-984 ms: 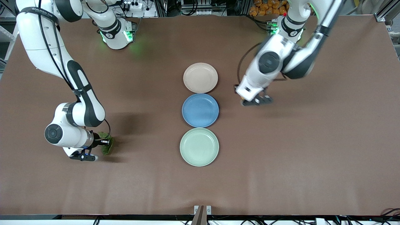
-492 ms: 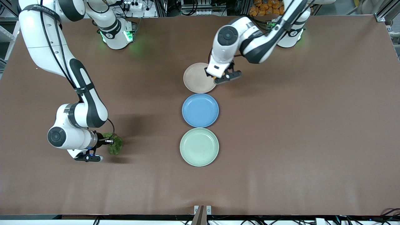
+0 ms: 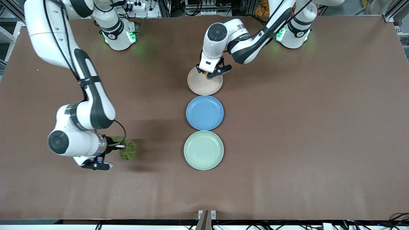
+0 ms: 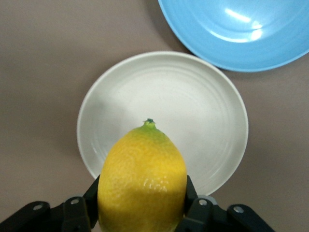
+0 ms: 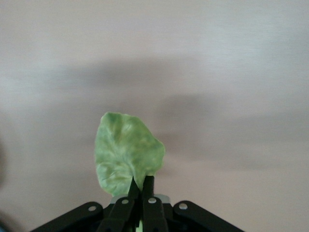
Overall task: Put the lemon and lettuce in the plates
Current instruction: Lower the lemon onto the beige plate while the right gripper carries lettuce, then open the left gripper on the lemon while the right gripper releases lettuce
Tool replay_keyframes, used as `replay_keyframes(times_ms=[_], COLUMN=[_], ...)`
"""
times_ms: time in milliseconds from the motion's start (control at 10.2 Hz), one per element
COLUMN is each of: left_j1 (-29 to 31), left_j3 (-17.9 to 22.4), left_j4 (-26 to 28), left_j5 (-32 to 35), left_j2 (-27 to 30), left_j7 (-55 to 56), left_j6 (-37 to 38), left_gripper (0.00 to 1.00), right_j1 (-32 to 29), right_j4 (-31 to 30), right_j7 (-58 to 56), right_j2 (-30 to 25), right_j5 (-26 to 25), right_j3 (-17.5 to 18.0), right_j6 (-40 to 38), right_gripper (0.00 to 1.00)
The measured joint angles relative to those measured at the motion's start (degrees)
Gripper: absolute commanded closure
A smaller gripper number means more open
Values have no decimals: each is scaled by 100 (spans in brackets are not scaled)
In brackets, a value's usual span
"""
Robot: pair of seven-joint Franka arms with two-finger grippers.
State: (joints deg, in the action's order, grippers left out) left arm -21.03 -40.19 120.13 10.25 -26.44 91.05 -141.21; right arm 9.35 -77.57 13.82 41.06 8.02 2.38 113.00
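- The left pincer (image 4: pixel 143 212) is pinching the oval yellow lemon (image 4: pixel 143 181) over the round beige-pink plate (image 3: pixel 200 87); release is coming next.
- The right pincer (image 5: pixel 142 189) is clamping the wrinkly green lettuce leaf (image 5: pixel 125 153), needing carriage toward the mint-green plate (image 3: pixel 203 150).

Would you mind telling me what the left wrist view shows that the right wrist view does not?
Only the left wrist view shows the left gripper shut on the lemon, held over the beige plate, with the blue plate beside that plate. Only the right wrist view shows the right gripper shut on the lettuce, held over bare table with only a sliver of the blue plate in sight. Both show the brown table below and a gripper gripping its item in the air.
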Motion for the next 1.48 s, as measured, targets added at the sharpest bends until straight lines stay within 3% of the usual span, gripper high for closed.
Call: replay_keyframes(times_ms=[197,393,492,590,1082,1475], left_j1=[-111,-120,-126,-132,-143,-58], left_j3=[103,157,178,200,221,223], left_j4=[-35,-185,-246,-300,-564,-1192], left_j5=[792,1088,1094,1094,1143,1211], left_j2=[-497,-814,-873,-901,-888,-195], left_j7=[625,809,809,809,809,79], left_j6=[-302,-362,-362,-362,-114,2417], left_gripper=[100,100,69,1,0,0], right_j1=[399,804,1007,1218,1836,2046], right_j4=[126,261,273,273,406,821], right_j7=[467,936,1219,1531,2636,3454], right_j2=[3,11,31,98,827,1245], right_j5=[385,616,687,706,742,753], right_j3=[1,1,1,2,19,157], right_j6=[285,590,884,1212,2419,2950], right_gripper=[100,100,100,100,100,100])
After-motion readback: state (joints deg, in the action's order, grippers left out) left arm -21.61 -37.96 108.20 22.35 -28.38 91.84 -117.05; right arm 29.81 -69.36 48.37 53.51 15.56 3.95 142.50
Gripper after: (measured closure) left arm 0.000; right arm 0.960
